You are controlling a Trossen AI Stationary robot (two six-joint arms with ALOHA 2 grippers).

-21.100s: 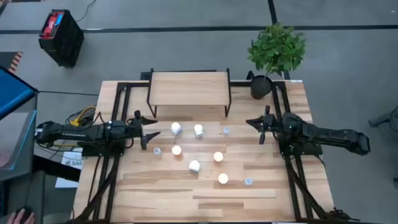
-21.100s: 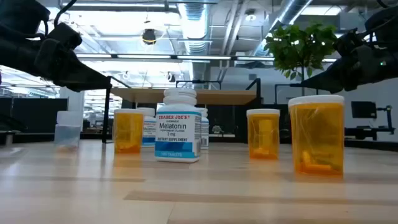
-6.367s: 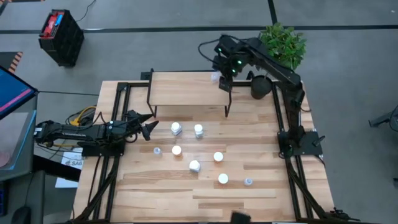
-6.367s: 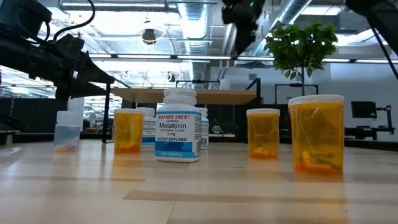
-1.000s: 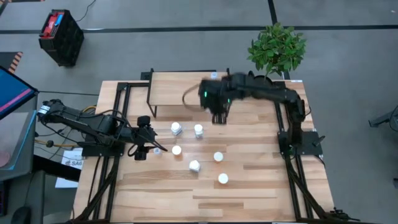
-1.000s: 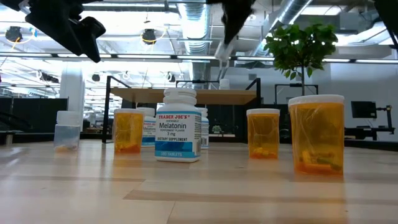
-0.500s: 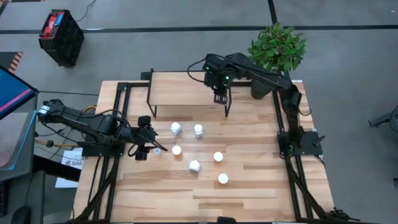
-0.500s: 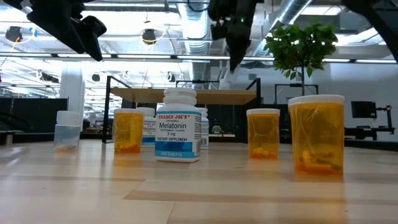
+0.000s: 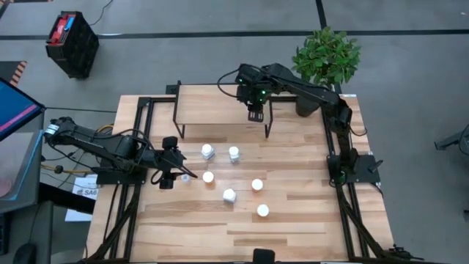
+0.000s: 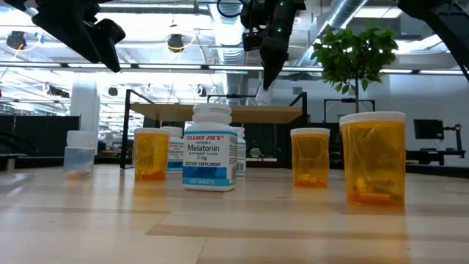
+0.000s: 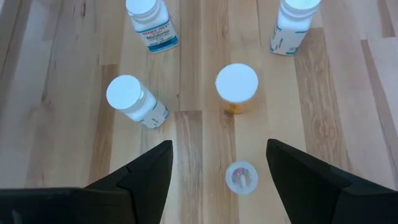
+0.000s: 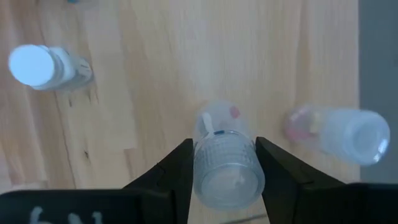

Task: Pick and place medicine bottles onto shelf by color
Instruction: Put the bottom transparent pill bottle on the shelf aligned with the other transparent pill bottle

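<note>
Right pincer (image 12: 224, 163) shifted over shelf (image 9: 212, 106), gripping clear bottle (image 12: 227, 163) | left pincer (image 11: 214, 163) wide

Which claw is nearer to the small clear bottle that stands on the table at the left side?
The left claw hangs open right above that clear bottle. The right claw is far off over the shelf, shut on another clear bottle.
</note>
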